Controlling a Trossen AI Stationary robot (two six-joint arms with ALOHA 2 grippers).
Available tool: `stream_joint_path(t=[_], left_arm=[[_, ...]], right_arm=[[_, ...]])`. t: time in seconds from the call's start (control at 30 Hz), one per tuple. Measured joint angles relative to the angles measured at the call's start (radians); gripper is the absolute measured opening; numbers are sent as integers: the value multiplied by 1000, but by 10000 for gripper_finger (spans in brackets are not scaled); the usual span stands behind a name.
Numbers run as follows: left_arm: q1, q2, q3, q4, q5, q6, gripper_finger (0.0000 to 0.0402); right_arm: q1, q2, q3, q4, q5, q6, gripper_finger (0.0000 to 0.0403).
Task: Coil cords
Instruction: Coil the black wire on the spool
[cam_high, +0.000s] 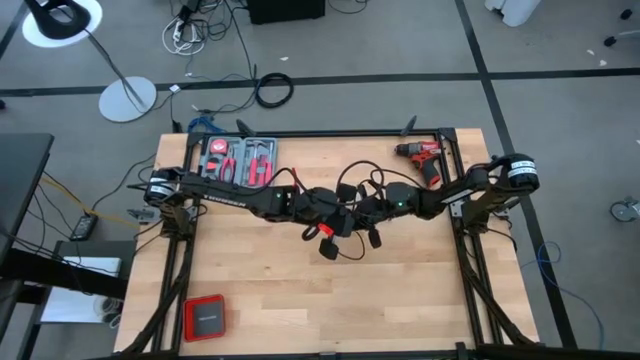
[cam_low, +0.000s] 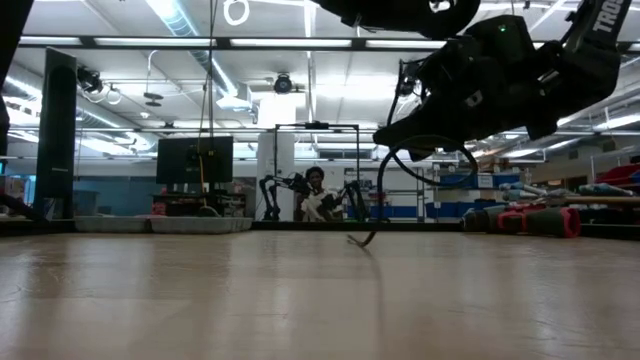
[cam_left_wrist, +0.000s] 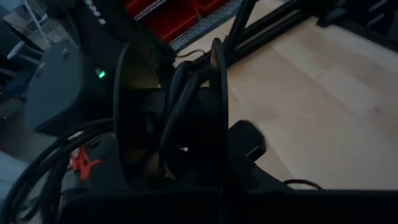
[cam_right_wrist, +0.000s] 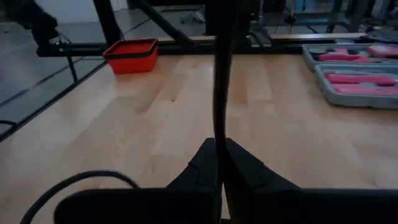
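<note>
The thin black cord (cam_high: 352, 188) loops in the air over the table's middle, where my two grippers meet. My left gripper (cam_high: 326, 228) reaches in from the left and is shut on a bundle of its loops (cam_left_wrist: 179, 106). My right gripper (cam_right_wrist: 219, 163) reaches in from the right (cam_high: 364, 214) and is shut on one strand. In the low view a loop (cam_low: 440, 158) hangs under the arms, and a loose end (cam_low: 363, 240) touches the tabletop. My left gripper has several strands of the cord's coil (cam_left_wrist: 177, 124) between its two fingers (cam_left_wrist: 129, 118). The fingers come from the table's left, slanting a little downward. The coil is held clear of the table. My right gripper pinches a single strand of the cord (cam_right_wrist: 219, 127) between its two fingertips. It comes nearly level from the table's right, with the fingers across the strand. The strand runs straight away from the fingertips, clear of the tabletop.
A red drill (cam_high: 425, 158) lies at the far right of the table. A grey tool case with red tools (cam_high: 240, 160) sits at the far left, and a red box (cam_high: 205, 317) at the near left corner. Bare wood (cam_high: 400, 300) lies toward the near edge.
</note>
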Motion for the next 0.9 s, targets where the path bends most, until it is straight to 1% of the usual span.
stream_joint_path(t=[0.07,0.13,0.23,0.3,0.43,0.57,0.63,0.7,0.77,0.9], left_arm=[[0,0,0,7,23,-3,0],[0,0,0,-2,23,-4,0],[-1,0,0,-29,-10,-6,0],[-1,0,0,-52,-33,-23,0],[3,0,0,-106,-61,-86,0],[11,0,0,-142,-76,-141,0],[17,0,0,-146,-77,-159,0],[22,0,0,-154,-59,-163,0],[24,0,0,-155,-42,-164,0],[29,0,0,-153,20,-164,0]], right_arm=[[-23,-34,0,-38,-20,0,6],[-41,-91,0,-99,-39,-6,6],[-48,-197,0,-242,-37,-47,6],[-41,-260,0,-334,-15,-71,7],[-13,-361,0,-463,63,-103,7],[12,-433,0,-512,115,-113,7],[19,-466,0,-513,118,-113,7],[27,-500,0,-533,121,-120,7],[28,-536,7,-611,122,-148,7],[33,-587,60,-745,117,-264,7]])
